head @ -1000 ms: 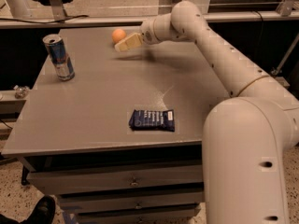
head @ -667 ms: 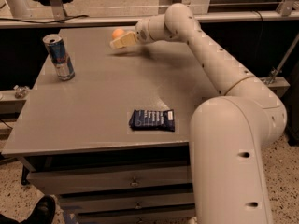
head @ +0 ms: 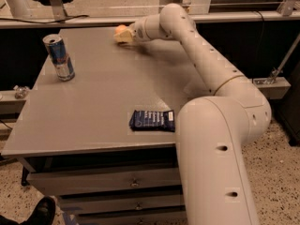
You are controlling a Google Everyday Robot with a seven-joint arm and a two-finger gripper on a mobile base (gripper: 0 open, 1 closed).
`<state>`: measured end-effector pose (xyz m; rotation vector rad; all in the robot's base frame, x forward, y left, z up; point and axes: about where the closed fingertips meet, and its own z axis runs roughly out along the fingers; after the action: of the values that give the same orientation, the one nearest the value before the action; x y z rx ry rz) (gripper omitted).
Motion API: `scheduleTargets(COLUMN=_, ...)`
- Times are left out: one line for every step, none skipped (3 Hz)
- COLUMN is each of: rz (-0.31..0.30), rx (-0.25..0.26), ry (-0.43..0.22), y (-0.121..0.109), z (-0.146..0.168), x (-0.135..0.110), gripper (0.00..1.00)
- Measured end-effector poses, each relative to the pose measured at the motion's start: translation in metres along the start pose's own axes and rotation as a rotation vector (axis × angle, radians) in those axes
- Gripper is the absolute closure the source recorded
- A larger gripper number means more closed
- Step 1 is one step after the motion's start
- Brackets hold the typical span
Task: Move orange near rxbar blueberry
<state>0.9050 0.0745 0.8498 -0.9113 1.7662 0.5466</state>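
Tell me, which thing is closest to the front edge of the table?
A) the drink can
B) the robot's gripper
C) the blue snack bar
C: the blue snack bar lies near the front edge of the table, while the drink can stands farther back on the left and the gripper is at the far edge.

From here the claw (head: pixel 123 35), out at the far edge of the table (head: pixel 93 102), covers most of the orange (head: pixel 119 30); only a sliver shows. The arm (head: pixel 211 163) passes just to the right of the rxbar blueberry (head: pixel 150 120) and runs off the bottom edge. The bar's lettering is too small to read.
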Motion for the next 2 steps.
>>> scheduleTargets(rz=0.012, rx=0.014, ry=0.012, y=-0.0052, z=-0.0015, x=0.0016, gripper=0.63)
scheduleTargets(rz=0.022, rx=0.018, ry=0.016, y=-0.0064, z=-0.0104, x=0.0027, gripper=0.85)
